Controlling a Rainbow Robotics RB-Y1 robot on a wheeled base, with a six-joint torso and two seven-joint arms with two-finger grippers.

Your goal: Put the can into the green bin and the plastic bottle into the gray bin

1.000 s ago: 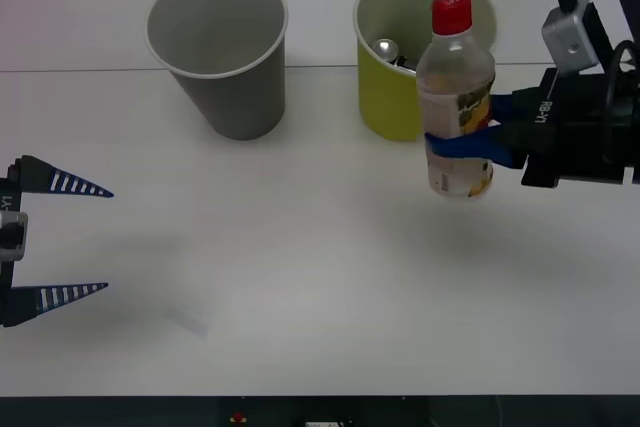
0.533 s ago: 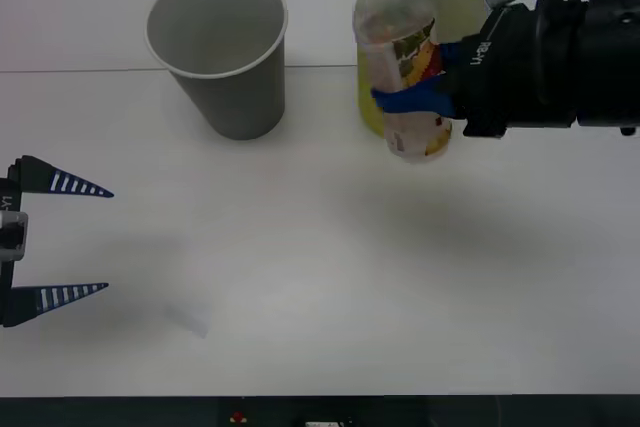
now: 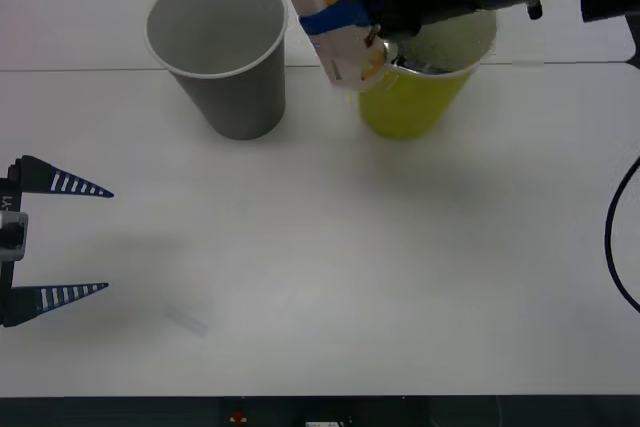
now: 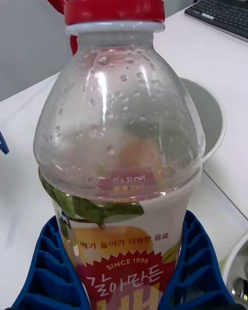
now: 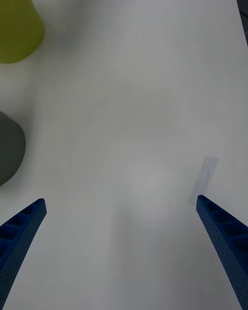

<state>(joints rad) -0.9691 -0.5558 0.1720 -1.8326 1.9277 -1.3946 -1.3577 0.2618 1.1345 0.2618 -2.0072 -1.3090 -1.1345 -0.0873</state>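
The plastic bottle (image 3: pixel 335 7) hangs tilted in the air at the back of the table, between the mouths of the gray bin (image 3: pixel 240 97) and the green bin (image 3: pixel 405 107); its cap is cut off by the front view's top edge. My right gripper (image 3: pixel 338 19) is shut on its label. In the right wrist view, the bottle (image 4: pixel 119 134) with its red cap (image 4: pixel 113 0) stands between the blue fingers (image 4: pixel 46 274), the gray bin (image 4: pixel 214 116) behind it. A silver glint of the can (image 3: pixel 382 47) shows inside the green bin. My left gripper (image 3: pixel 65 239) is parked open at the table's left.
A small strip of clear tape (image 3: pixel 187 320) lies on the white table near the front left. A keyboard (image 4: pixel 222 10) sits on another desk behind. The left wrist view catches the green bin (image 5: pixel 15 26) and gray bin (image 5: pixel 9 147) at its edge.
My right arm has carried the bottle up and to the left, from beside the green bin to between the two bins, tilting it. The left arm has stayed still.
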